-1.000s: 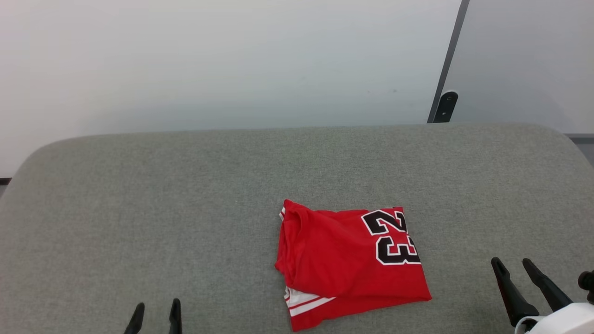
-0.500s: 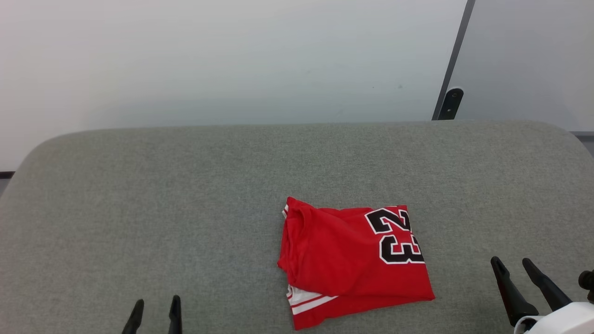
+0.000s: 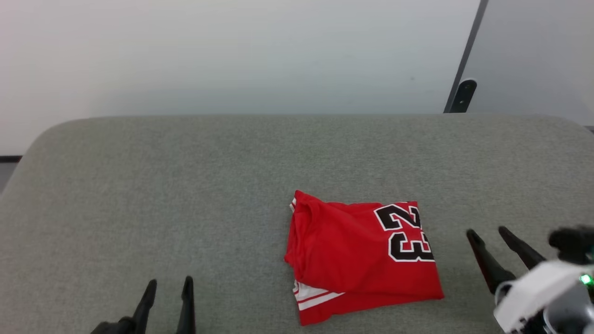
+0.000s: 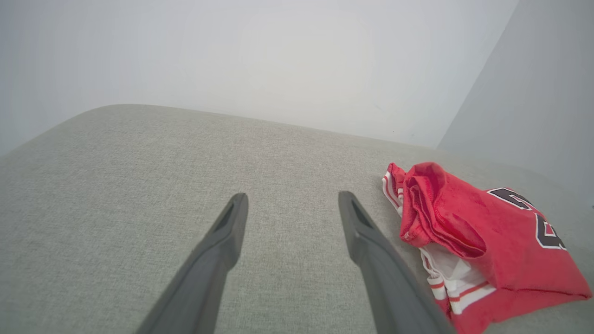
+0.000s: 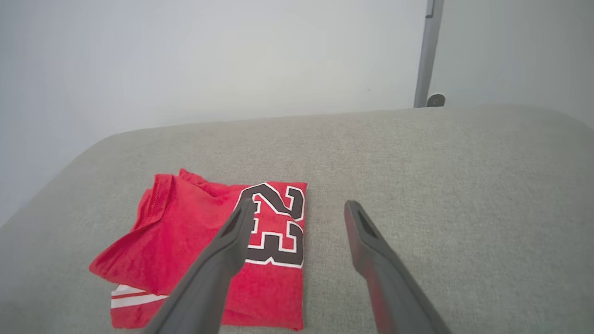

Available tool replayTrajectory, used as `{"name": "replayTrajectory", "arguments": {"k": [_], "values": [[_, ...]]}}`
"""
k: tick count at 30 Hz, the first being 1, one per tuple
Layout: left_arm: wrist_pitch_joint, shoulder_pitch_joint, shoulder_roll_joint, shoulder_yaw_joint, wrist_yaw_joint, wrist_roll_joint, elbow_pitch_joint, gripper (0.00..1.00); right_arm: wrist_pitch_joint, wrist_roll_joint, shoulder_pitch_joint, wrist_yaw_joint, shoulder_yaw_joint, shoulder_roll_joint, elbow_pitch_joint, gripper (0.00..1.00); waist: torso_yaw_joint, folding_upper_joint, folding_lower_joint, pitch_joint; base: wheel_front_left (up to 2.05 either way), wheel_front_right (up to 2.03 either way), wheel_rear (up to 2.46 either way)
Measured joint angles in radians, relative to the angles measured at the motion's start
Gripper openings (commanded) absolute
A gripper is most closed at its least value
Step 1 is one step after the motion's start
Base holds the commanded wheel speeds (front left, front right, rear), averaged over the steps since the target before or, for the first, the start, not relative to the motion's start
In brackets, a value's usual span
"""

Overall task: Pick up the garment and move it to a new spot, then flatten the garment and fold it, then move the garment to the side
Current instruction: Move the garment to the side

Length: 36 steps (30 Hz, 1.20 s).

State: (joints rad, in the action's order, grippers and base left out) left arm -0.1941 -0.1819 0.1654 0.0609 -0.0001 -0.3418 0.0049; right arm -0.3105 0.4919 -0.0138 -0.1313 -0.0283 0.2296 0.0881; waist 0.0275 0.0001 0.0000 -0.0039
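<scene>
Just left of the right end effector point(image 3: 486, 230), the jersey point(image 3: 362, 260) lay loosely folded on the bench point(image 3: 185, 185), well right of the left end effector point(image 3: 170, 280). Both stood open, empty. Pinching one thin layer would probably have spilled the folds.

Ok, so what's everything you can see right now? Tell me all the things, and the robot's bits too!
garment: one, red with white stripes and a black 23, folded, lying on the cushion right of the middle
cushion: one, grey fabric, wide, under the garment
wall: one, white, behind the cushion
post: one, dark and thin, far right against the wall
fitting: one, black, at the foot of the post
left gripper: one, two dark fingers spread open, lower left, holding nothing
right gripper: one, two dark fingers spread open, lower right, beside the garment with a gap between
</scene>
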Motion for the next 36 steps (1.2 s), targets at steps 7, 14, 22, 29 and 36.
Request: {"name": "replayTrajectory", "arguments": {"k": [7,14,22,29,36], "values": [[-0.013,0.079,-0.01,0.039,-0.024,0.005,0.042,1.0,-0.193,-0.016,-0.171,0.0,-0.088,0.063,-0.15,1.0,0.044,-0.0001,0.0,0.036,0.0,0.0,0.0],[-0.034,0.156,-0.026,0.066,-0.047,0.008,0.101,1.0,-0.355,0.016,-0.311,0.0,-0.144,0.093,-0.296,1.0,0.106,-0.0001,0.0,0.08,0.0,0.0,0.0],[-0.054,0.214,-0.041,0.086,-0.072,0.001,0.152,1.0,-0.505,0.014,-0.374,0.0,-0.206,0.122,-0.461,1.0,0.159,0.0,0.0,0.142,0.0,0.0,0.0],[-0.063,0.257,-0.051,0.09,-0.088,0.0,0.189,1.0,-0.533,0.01,-0.407,0.0,-0.211,0.132,-0.474,0.58,0.194,-0.0001,0.0,0.193,0.0,0.0,0.0],[-0.066,0.278,-0.058,0.078,-0.097,0.002,0.213,1.0,-0.465,0.027,-0.412,0.0,-0.199,0.109,-0.468,0.0,0.199,0.0,0.0,0.215,0.0,0.0,0.0]]}}
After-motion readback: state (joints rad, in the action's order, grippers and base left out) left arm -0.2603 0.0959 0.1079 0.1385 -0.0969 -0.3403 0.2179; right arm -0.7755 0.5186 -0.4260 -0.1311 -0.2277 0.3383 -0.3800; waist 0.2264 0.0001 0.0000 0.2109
